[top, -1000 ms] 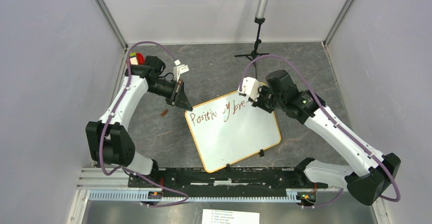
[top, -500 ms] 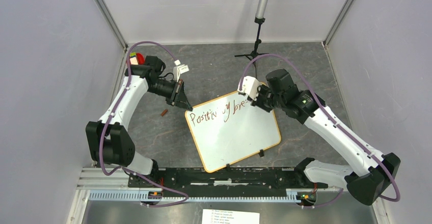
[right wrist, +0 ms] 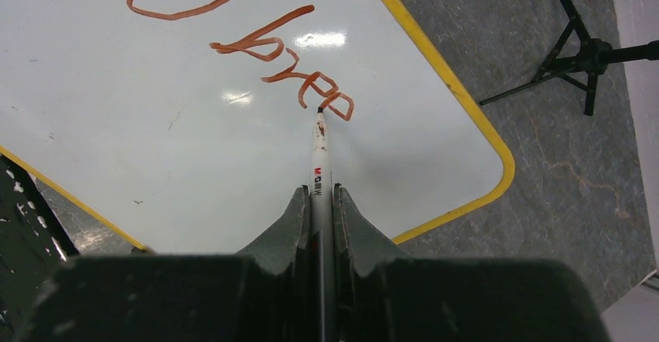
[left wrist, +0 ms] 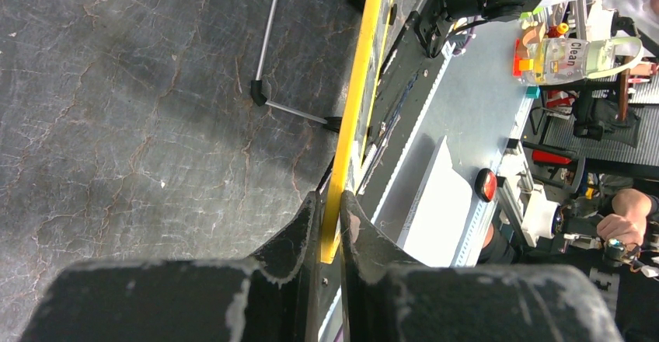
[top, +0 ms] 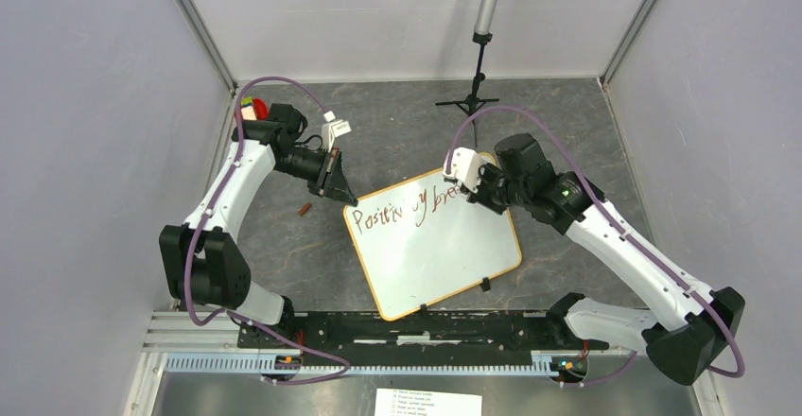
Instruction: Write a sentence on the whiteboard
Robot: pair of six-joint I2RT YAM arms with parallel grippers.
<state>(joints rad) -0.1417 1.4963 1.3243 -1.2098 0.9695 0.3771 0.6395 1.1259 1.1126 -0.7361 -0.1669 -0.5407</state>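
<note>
The whiteboard (top: 444, 251) lies tilted on the dark table, with a yellow rim and a black clip on its near edge. Brownish-red handwriting (top: 402, 211) runs along its far edge: "Positivity bree". My left gripper (top: 342, 195) is shut on the board's far left corner; the left wrist view shows the yellow rim (left wrist: 351, 116) edge-on between the fingers. My right gripper (top: 476, 192) is shut on a white marker (right wrist: 320, 159). The marker's tip touches the board at the last letter (right wrist: 330, 102).
A black tripod stand (top: 476, 85) with a grey pole stands at the back. A small brown cap (top: 305, 210) lies left of the board. A printed paper sheet (top: 427, 403) lies at the near edge. A red and green object (top: 252, 109) sits behind the left arm.
My right gripper has shifted a little nearer and to the right along the writing line, with the marker in it. The left arm and the board have not moved.
</note>
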